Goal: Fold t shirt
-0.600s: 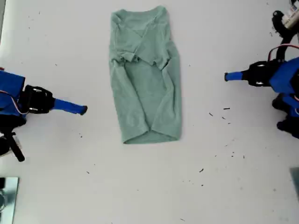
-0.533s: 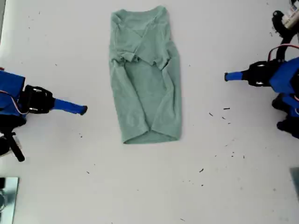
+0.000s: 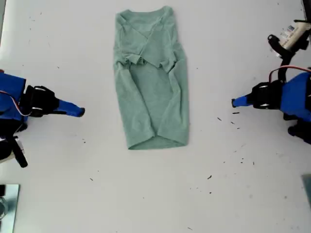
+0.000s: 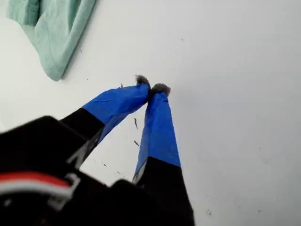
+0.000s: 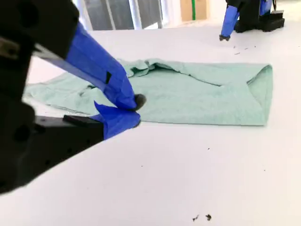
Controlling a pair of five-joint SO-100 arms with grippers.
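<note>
— What's the surface like, and the room?

— A plain white table (image 3: 146,194), matte, with small dark specks (image 3: 235,113) scattered toward the exterior view's right. The second wrist view catches tall window panes (image 5: 122,12) and a pale floor beyond the table's far edge.

— Going across from the exterior view's left?

— First a shiny object (image 3: 7,204) cut off at that view's lower left corner; I cannot tell what it is. Then my second gripper (image 3: 80,112), its blue-taped jaws closed tip to tip with nothing between them, resting clear of the cloth. In the middle lies the t shirt (image 3: 150,82), flat, neckline toward the exterior view's top, both sides folded inward into a narrow strip, the hem pointing down. Then my first gripper (image 3: 235,102), jaws also pressed together and empty, well apart from the shirt, among the specks.

— Anything hard to make out?

— Both arms' bases run off the frame. A labelled part (image 3: 291,36) at the exterior view's upper right is cropped and its text is unreadable.
</note>
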